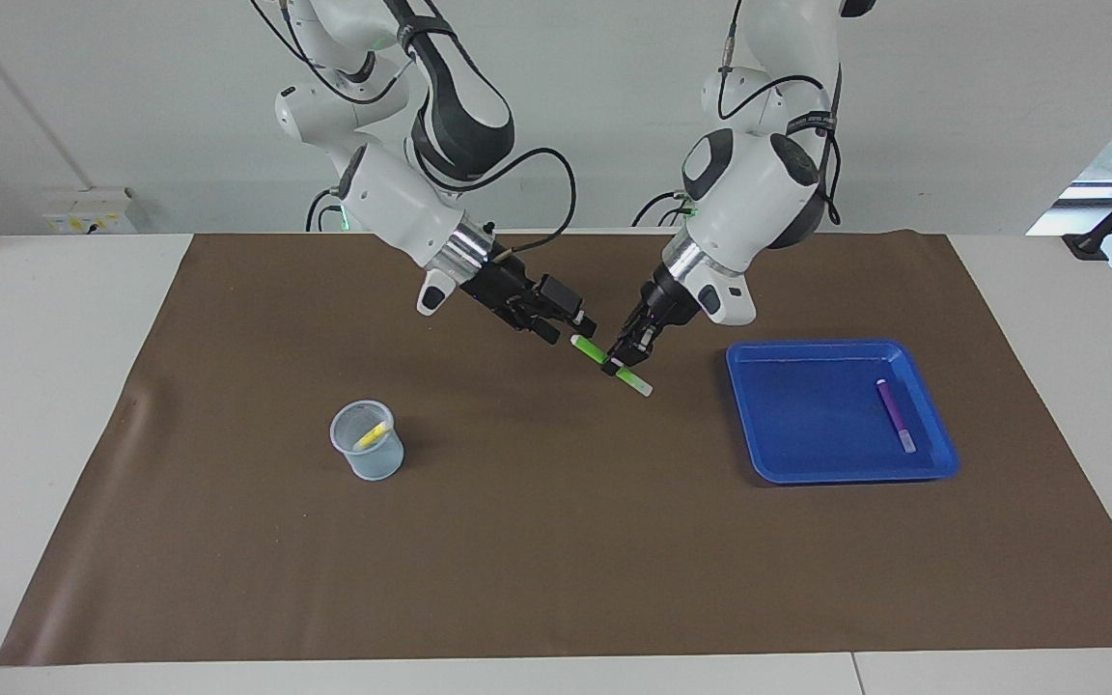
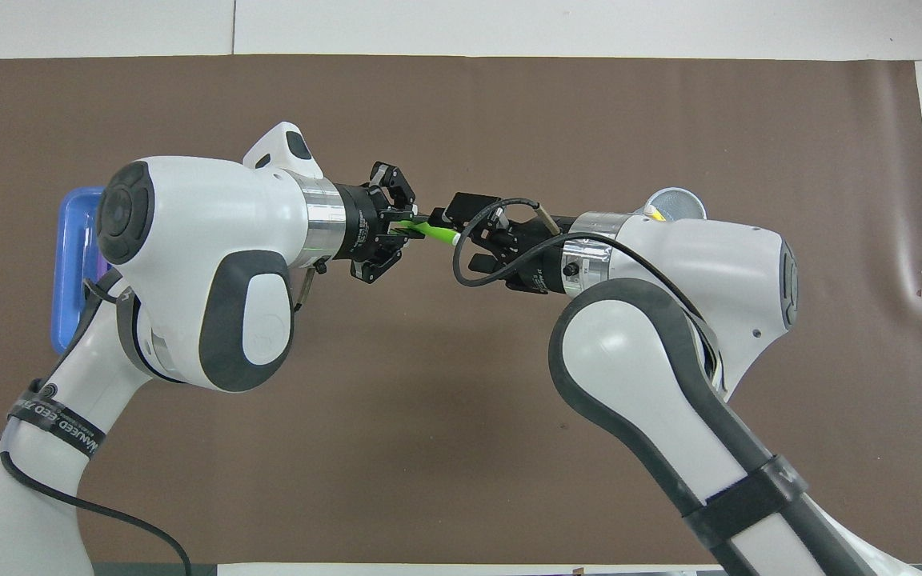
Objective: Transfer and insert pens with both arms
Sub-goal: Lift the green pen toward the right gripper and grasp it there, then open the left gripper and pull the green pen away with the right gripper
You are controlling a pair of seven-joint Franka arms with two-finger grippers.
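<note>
L gripper [image 1: 625,359] clamped, R gripper [image 1: 566,328] spread (both raised mid-table).

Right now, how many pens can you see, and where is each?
3. The green pen is in the left gripper, up over the mat, with the open right gripper at its end. The yellow pen stands in the cup. The purple pen lies in the tray.
</note>
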